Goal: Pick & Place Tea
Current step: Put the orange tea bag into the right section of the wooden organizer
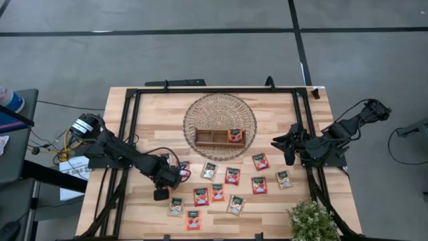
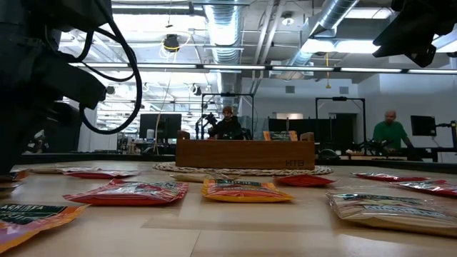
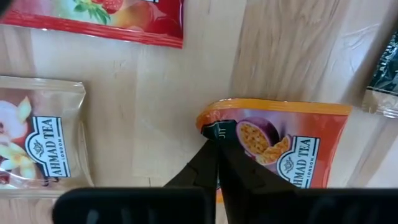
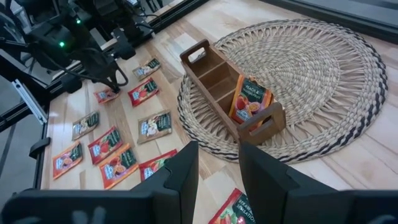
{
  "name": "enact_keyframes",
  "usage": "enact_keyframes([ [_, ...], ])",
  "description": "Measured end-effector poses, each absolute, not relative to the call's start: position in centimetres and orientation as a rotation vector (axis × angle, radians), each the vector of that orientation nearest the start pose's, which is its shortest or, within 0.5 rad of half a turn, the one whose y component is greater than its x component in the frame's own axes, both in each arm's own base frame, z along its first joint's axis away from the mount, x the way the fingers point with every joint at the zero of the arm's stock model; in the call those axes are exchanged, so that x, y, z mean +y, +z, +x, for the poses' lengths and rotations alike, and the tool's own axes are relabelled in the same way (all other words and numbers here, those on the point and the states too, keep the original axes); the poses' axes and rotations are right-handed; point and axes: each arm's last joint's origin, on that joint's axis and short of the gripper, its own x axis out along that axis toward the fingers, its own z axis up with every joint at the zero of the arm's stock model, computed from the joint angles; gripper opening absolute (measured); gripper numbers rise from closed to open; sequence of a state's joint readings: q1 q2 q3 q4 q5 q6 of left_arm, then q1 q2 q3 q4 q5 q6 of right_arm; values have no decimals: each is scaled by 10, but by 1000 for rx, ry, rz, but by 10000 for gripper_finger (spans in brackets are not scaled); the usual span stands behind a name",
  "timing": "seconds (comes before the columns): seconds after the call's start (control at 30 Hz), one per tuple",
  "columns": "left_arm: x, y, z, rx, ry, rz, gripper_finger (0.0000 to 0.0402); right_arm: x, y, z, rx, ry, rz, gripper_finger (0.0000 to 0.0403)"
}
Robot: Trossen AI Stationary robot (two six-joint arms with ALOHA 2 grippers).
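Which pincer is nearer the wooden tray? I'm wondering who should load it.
Right. The right pincer hovers just off the wicker mat's edge beside the wooden tray; the left pincer is farther, down among the sachets, shut on an orange tea sachet.

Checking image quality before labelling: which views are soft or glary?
Low view: bright ceiling lights glare, the near sachets blur, and the arms are dark silhouettes. Left wrist view: the left tool, pinching the orange sachet, is soft. High view: evenly lit.

You see a grey floor (image 1: 200,60) crossed by dark lines; beyond the counter (image 2: 235,228), ceiling ducts (image 2: 335,18), strip lights (image 2: 250,66), monitors (image 2: 160,126) and two seated people.
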State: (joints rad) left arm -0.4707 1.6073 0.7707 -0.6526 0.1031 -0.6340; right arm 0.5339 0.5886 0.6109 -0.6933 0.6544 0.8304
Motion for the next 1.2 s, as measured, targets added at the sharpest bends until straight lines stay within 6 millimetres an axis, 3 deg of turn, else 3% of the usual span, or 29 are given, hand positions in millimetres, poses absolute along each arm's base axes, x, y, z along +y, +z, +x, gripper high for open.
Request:
enact_keyframes([
  [0.17, -116, 149, 220, 1554, 26, -221, 0, 43, 259, 108, 463, -331, 432, 107],
  [0.57, -116, 225, 229, 1478, 135, -163, 0, 43, 259, 108, 464, -332, 430, 107],
  [0.73, -115, 260, 243, 1327, 191, -89, 0, 45, 263, 111, 427, -317, 461, 107],
  [1.0, -92, 312, 275, 1100, 264, 19, 0, 60, 280, 138, 244, -221, 496, 110],
  [1.2, -73, 324, 307, 1064, 265, 136, 0, 62, 274, 170, 243, -198, 489, 142],
])
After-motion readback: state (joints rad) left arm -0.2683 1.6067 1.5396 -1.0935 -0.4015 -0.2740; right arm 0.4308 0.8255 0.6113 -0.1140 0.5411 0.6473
